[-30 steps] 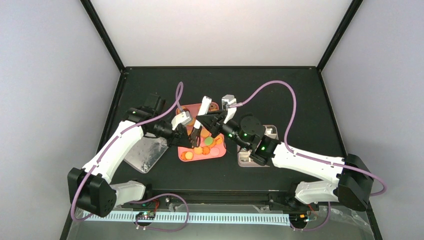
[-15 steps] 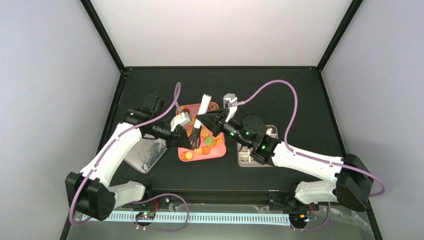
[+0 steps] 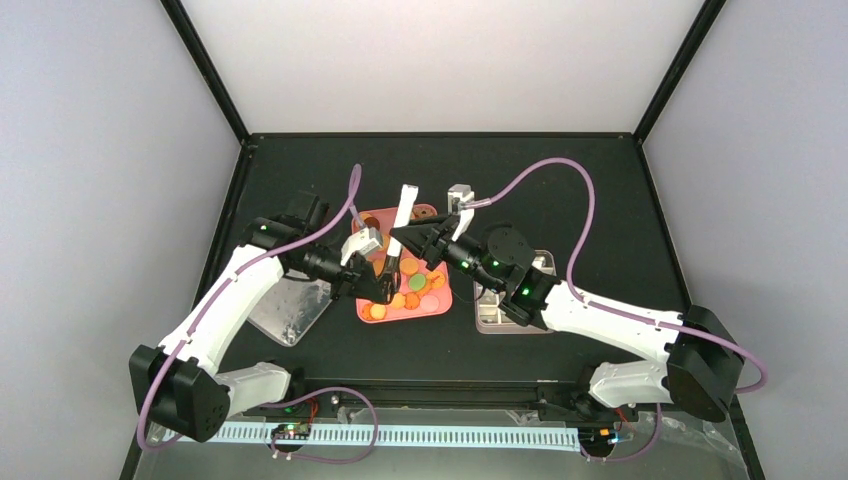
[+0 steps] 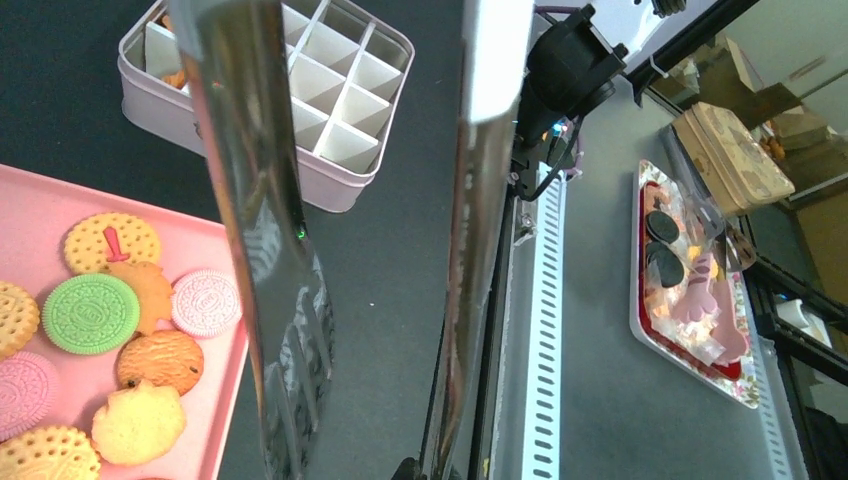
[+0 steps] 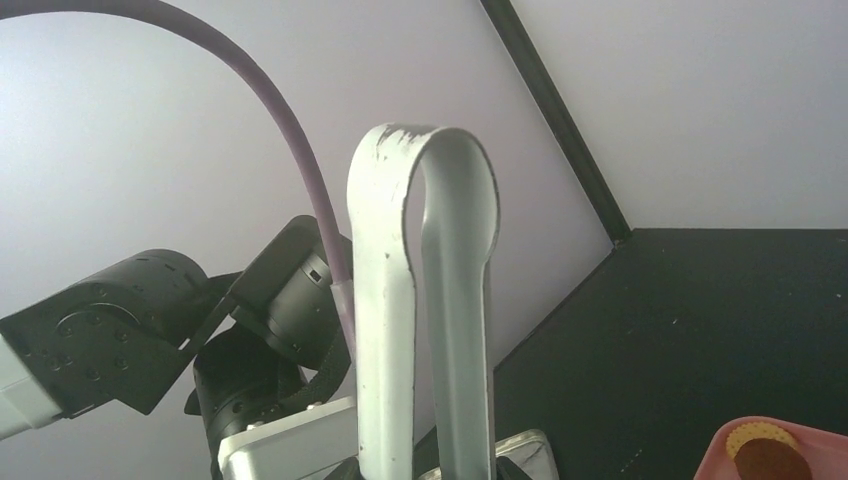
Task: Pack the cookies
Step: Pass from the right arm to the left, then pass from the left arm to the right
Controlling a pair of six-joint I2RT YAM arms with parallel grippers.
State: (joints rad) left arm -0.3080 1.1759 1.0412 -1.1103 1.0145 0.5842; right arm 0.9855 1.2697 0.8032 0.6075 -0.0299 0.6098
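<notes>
Since the cookies (image 4: 92, 313) lying on the pink tray (image 4: 40, 210) seem meant to be lifted by tool, the right pincer (image 3: 398, 238) holds the metal tongs (image 3: 404, 205) upright above them, loop uppermost. The left pincer (image 3: 380, 285) is closed at their lower end; on what, I cannot tell. At three o'clock waits the divided tin (image 4: 330, 95). Since a second ago, the loop has edged towards eleven o'clock.

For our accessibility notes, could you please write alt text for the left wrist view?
Two shiny metal arms of the tongs fill the middle of the frame, running top to bottom. Lower left, round cookies in yellow, green, pink and brown lie on a pink tray; beyond it, on the black table, stands a pale tin with a white divider grid.
</notes>
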